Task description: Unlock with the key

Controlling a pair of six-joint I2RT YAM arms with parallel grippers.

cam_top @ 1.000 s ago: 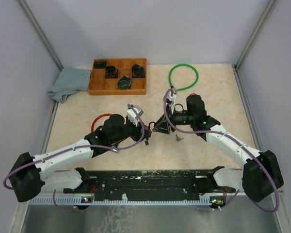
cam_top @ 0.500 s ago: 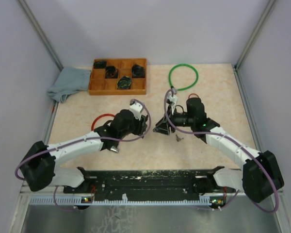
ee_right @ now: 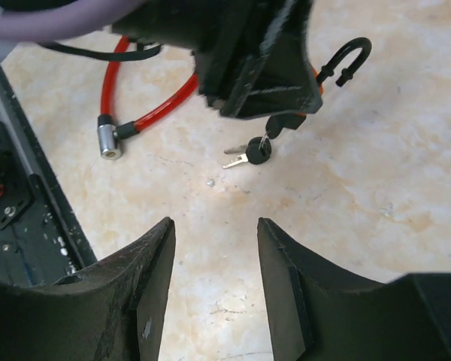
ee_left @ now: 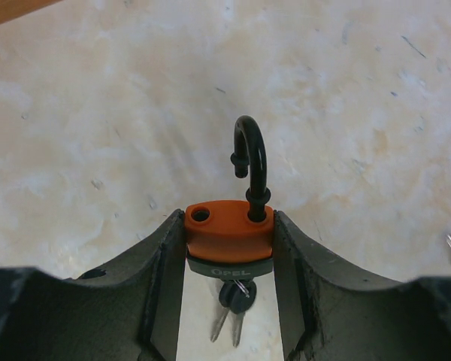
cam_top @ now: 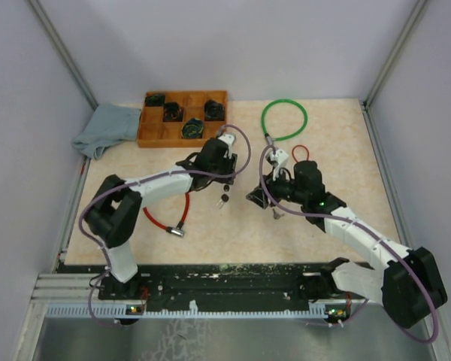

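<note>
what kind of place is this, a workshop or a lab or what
Probably a robotics lab test cell: two robot arms bolted at the edge of a table boxed in by plain grey walls, with practice props such as an orange padlock, a green cable loop and a wooden tray.

The pale, marbled bench (cam_top: pixel 338 150) carries a wooden tray (cam_top: pixel 156 134) at its far edge, left of centre. A grey-blue cloth (cam_top: pixel 105 128) lies crumpled in the far left corner. A green cable loop (cam_top: pixel 263 119) rests right of the tray, and a red cable lock (cam_top: pixel 186 204) lies toward the near left.
</note>
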